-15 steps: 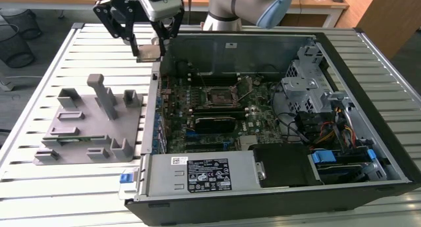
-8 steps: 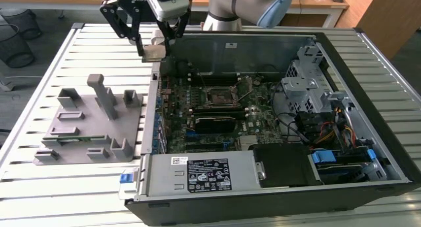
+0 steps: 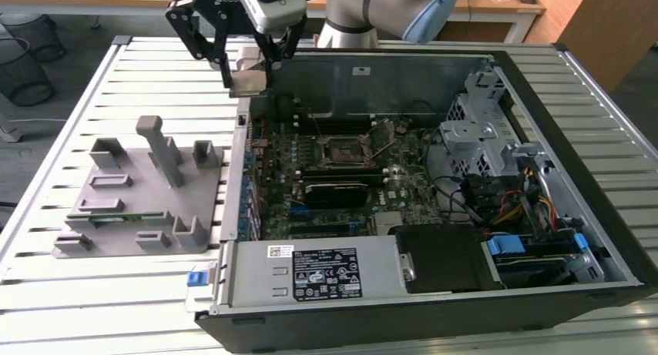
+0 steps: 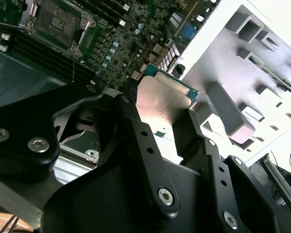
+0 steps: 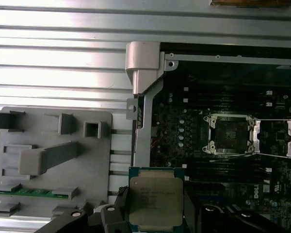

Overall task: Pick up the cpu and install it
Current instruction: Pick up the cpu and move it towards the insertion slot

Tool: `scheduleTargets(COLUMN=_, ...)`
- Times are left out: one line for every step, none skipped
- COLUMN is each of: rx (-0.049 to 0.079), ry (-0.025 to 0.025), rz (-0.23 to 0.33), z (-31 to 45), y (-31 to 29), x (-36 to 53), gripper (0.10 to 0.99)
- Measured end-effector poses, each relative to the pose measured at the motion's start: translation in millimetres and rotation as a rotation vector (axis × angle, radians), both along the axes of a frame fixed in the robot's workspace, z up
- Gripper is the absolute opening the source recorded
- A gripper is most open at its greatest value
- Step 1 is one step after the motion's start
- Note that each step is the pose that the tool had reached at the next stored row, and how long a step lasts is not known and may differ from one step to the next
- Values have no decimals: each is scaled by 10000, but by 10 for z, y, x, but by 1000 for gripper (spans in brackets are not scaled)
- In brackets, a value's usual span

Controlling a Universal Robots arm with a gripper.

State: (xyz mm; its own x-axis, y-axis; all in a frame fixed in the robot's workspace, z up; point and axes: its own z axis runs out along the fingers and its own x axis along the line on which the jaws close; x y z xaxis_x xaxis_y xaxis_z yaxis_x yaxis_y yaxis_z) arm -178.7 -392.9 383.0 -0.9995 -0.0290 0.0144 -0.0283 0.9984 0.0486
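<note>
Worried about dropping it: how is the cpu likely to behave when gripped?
Probably stiff: the cpu looks flat and unbent in the gripper. Its shiny metal top suggests it could slip. Thin and small, so likely light.

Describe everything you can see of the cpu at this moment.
The cpu is a small flat square chip with a shiny silver-grey metal top bearing faint print, on a green board whose edge shows around it. The gripper clamps it between black fingers, lifted off any surface. In the exterior view it hangs over the open computer case at its edge on the exterior view's left, apart from the socket.
</note>
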Motion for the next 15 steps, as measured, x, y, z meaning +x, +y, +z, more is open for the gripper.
scheduleTargets(rx=0, ry=0, rz=0, z=0, y=0, x=10, gripper=537)
scheduleTargets(rx=0, ry=0, rz=0, z=0, y=0, x=21, gripper=537)
scheduleTargets(rx=0, ry=0, rz=-1, z=0, y=0, x=32, gripper=537)
scheduleTargets(rx=1, ry=-1, rz=0, z=0, y=0, x=43, gripper=537)
scheduleTargets(rx=1, ry=0, rz=0, z=0, y=0, x=54, gripper=537)
scheduleTargets(rx=0, ry=0, rz=0, z=0, y=0, x=64, gripper=537)
scheduleTargets(rx=0, ry=0, rz=0, z=0, y=0, x=74, gripper=537)
scheduleTargets(rx=0, ry=0, rz=0, z=0, y=0, x=84, gripper=537)
scheduleTargets(rx=0, ry=0, rz=-1, z=0, y=0, x=93, gripper=537)
scheduleTargets(rx=0, ry=0, rz=0, z=0, y=0, x=105, gripper=537)
scheduleTargets(rx=1, ry=0, rz=0, z=0, y=0, x=117, gripper=537)
scheduleTargets(rx=1, ry=0, rz=1, z=0, y=0, x=129, gripper=537)
scheduleTargets(rx=1, ry=0, rz=0, z=0, y=0, x=141, gripper=537)
scheduleTargets(rx=0, ry=1, rz=0, z=0, y=0, x=153, gripper=537)
scheduleTargets(rx=0, ry=0, rz=-1, z=0, y=0, x=167, gripper=537)
